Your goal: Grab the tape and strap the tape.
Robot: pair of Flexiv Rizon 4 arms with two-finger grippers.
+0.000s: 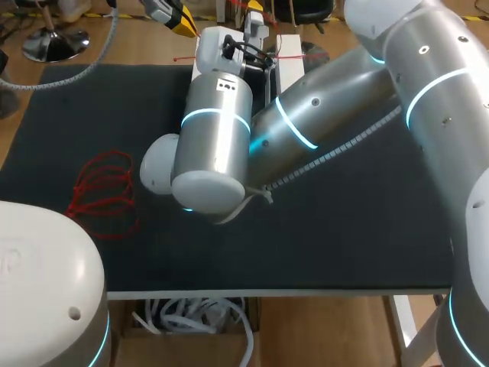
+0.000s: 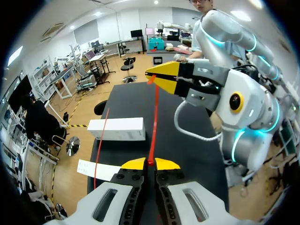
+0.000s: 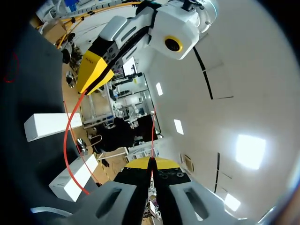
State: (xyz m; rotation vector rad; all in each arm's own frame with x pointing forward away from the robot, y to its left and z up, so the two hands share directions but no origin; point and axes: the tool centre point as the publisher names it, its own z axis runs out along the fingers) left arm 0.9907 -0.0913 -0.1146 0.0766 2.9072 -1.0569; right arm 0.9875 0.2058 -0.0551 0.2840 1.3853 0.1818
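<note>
The tape is a thin red strap. In the left wrist view a taut length of the red strap (image 2: 153, 122) runs from my left gripper (image 2: 150, 163), shut on it, up to my right gripper (image 2: 164, 77), also shut on it. In the right wrist view my right gripper (image 3: 151, 163) pinches a thin strand, and a loose red loop (image 3: 69, 140) hangs from my left gripper (image 3: 93, 72). From the head view, both grippers are at the table's far edge; the left gripper (image 1: 180, 21) shows its yellow tips, and the right gripper's yellow tips show just beyond its wrist. A tangled red bundle (image 1: 101, 191) lies on the mat at left.
Two white boxes (image 1: 221, 47) sit at the far edge of the black mat (image 1: 344, 229), under the stretched strap; the nearer white box (image 2: 117, 129) shows in the left wrist view. A white paper slip (image 2: 96, 169) lies beside it. My right arm (image 1: 306, 130) spans the mat's middle.
</note>
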